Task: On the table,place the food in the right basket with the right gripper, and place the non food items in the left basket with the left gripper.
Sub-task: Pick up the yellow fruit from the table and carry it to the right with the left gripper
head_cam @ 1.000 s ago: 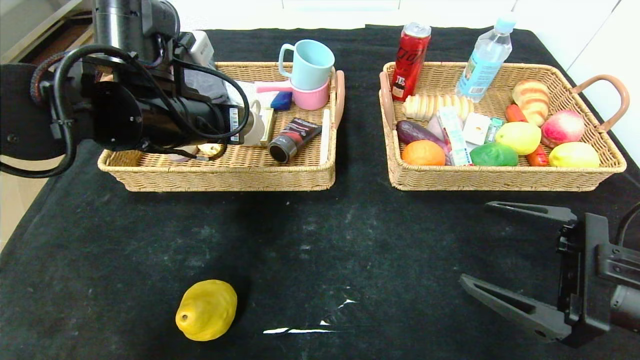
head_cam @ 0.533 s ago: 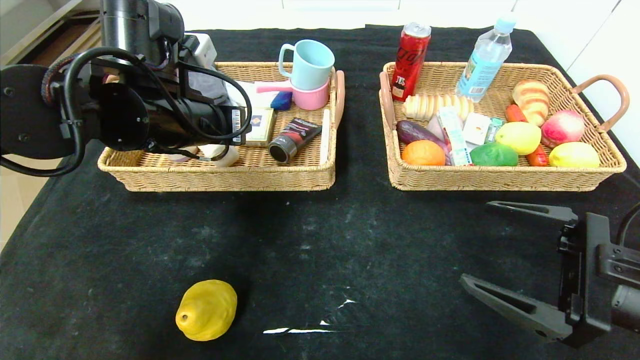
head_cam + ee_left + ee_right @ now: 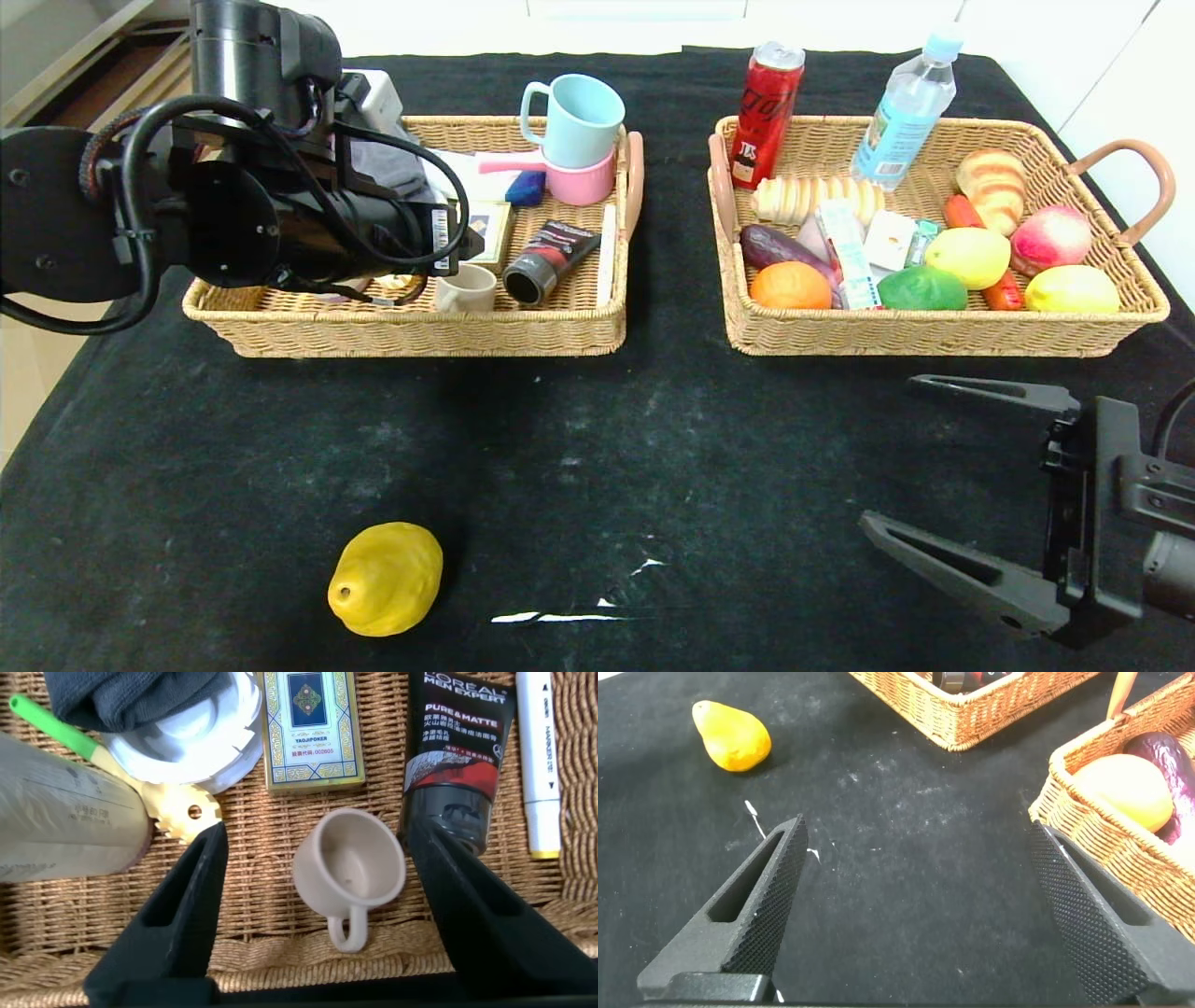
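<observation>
My left gripper (image 3: 315, 833) hangs open over the front of the left basket (image 3: 420, 333). The small cream cup (image 3: 350, 863) rests loose on the wicker floor between its fingers, touching neither. In the head view this cup (image 3: 465, 287) sits by the basket's front wall, beside the black and red cosmetic tube (image 3: 551, 259) and the white marker pen (image 3: 609, 243). A bumpy yellow fruit (image 3: 385, 579) lies on the black table near its front edge. My right gripper (image 3: 889, 452) is open and empty low over the cloth in front of the right basket (image 3: 934, 336).
A teal mug stacked on a pink one (image 3: 579, 121), a card deck (image 3: 310, 728) and grey cloth share the left basket. A red can (image 3: 767, 98) and water bottle (image 3: 907, 107) stand at the right basket's back among the fruit. White streaks (image 3: 560, 616) mark the cloth.
My left gripper has opened and let go of the cream cup, which dropped onto the left basket's floor. The right arm and the yellow fruit have not moved.
</observation>
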Robot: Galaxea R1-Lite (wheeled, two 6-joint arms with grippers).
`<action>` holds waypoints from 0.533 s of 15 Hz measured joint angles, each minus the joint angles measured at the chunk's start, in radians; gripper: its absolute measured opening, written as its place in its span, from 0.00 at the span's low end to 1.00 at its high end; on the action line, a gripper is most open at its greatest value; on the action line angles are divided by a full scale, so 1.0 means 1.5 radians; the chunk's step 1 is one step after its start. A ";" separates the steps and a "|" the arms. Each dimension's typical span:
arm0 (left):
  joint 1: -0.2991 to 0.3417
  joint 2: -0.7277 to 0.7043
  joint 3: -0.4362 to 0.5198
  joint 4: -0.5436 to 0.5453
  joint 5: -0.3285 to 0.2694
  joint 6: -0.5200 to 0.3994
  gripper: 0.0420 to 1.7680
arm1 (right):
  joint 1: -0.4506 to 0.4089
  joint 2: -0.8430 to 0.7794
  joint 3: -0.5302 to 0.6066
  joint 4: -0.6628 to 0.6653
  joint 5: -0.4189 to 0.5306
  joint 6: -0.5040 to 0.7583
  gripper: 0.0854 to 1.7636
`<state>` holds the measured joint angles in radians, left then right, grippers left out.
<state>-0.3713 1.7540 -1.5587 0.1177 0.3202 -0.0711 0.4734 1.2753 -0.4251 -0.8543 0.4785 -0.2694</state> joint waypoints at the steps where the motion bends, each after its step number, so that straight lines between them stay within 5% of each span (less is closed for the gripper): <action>1: -0.001 0.000 0.000 0.000 0.001 0.011 0.82 | 0.000 0.000 0.000 0.000 0.000 0.000 0.97; 8: -0.023 -0.026 0.017 0.035 0.010 0.016 0.91 | 0.001 0.000 0.000 0.000 0.000 0.000 0.97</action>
<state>-0.4055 1.7149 -1.5332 0.1702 0.3353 -0.0470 0.4747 1.2757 -0.4251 -0.8538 0.4785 -0.2694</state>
